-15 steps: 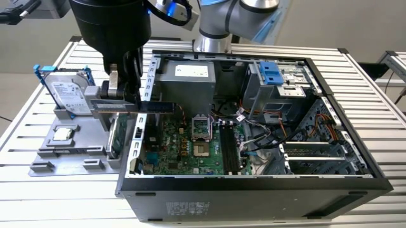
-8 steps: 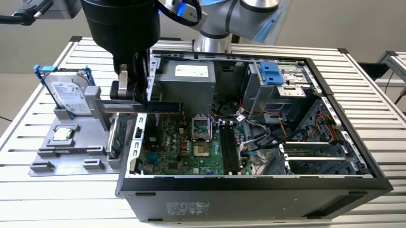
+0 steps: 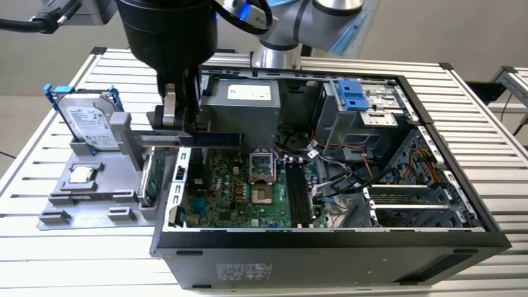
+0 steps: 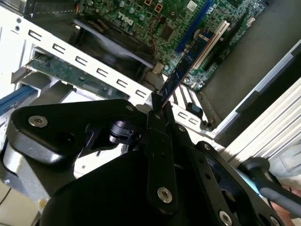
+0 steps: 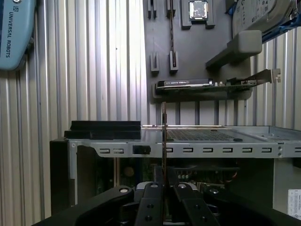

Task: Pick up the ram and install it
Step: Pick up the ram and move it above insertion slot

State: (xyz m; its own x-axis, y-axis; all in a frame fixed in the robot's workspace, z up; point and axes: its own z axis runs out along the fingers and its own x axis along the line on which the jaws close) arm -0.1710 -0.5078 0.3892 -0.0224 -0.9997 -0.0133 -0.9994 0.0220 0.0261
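Observation:
My gripper [image 3: 180, 117] is shut on the ram [image 3: 217, 140], a thin dark stick held level over the back-left corner of the open computer case [image 3: 330, 238]. In the second wrist view the ram [image 4: 184, 66] shows its blue face and sticks out from between the black fingers [image 4: 155, 136] toward the green motherboard [image 4: 164, 19]. In the first wrist view the ram [image 5: 163, 136] appears edge-on above the gripper [image 5: 163, 181], over the case's rear wall [image 5: 211, 149]. Long black memory slots [image 3: 297, 192] lie on the motherboard [image 3: 239, 185], beside the processor socket.
On the exterior view's left, a grey holder tray [image 3: 91, 195] carries a silver hard drive in a blue frame [image 3: 86, 120], a small chip [image 3: 80, 175] and a green expansion card [image 5: 188, 84]. A power supply [image 3: 243, 105] and drive cage [image 3: 359, 108] fill the case's far side.

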